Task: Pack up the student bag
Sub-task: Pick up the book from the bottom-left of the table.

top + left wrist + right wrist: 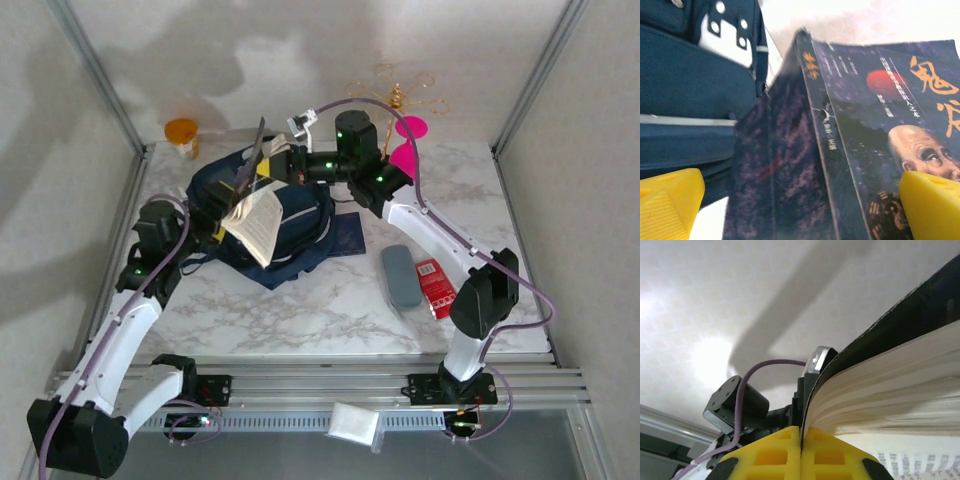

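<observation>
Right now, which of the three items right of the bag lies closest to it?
The flat navy booklet, right beside the student bag; the grey case and red packet lie farther right, side by side.

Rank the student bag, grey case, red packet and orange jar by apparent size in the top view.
1. student bag, clearly largest.
2. grey case and red packet, near alike, so left unranked.
3. orange jar, smallest, though farthest from the camera.

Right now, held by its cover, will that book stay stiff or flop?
Probably floppy: the book hangs by one cover in the right gripper, its pages fanning open. It looks thick, so its weight may bend that cover or slip it free.
</observation>
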You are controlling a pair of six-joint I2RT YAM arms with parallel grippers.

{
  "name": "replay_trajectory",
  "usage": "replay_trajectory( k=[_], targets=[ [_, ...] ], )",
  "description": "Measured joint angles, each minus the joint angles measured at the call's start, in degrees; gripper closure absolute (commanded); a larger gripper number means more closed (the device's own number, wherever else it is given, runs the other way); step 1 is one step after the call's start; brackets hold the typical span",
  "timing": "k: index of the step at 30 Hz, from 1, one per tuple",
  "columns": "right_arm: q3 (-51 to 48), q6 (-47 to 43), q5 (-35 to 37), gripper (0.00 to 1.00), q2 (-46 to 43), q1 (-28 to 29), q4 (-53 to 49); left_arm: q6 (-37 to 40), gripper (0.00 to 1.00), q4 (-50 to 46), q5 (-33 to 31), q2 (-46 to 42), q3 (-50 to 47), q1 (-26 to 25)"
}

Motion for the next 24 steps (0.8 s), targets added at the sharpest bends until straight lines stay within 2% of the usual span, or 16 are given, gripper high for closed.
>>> replay_trajectory(
  k=[5,12,14,18,24],
  targets=[
    [-5.64,3.76,-3.69,1.00,0.02,-2.40,6.95,-8.96,0.02,12.94,-1.97,1.09,-7.65,-2.49],
    [-16.39,7.69,-6.19,1.00,0.02,-3.85,16.41,-15.87,0.08,23.47,-4.66,1.70,-11.93,-5.22],
    [-21.16,8.37,-6.34,1.00,0.02,-4.26,18.60,-16.92,0.13,24.72,-5.35,2.47,-13.38,-5.22],
    [-28.24,8.59,-6.36,1.00,0.02,-5.22,20.98,-18.01,0.17,25.22,-5.77,4.04,-16.41,-5.44],
    [-36.61,8.37,-5.18,0.99,0.00,-5.90,21.77,-17.79,0.26,24.11,-6.40,2.69,-19.76,-6.05]
  ],
)
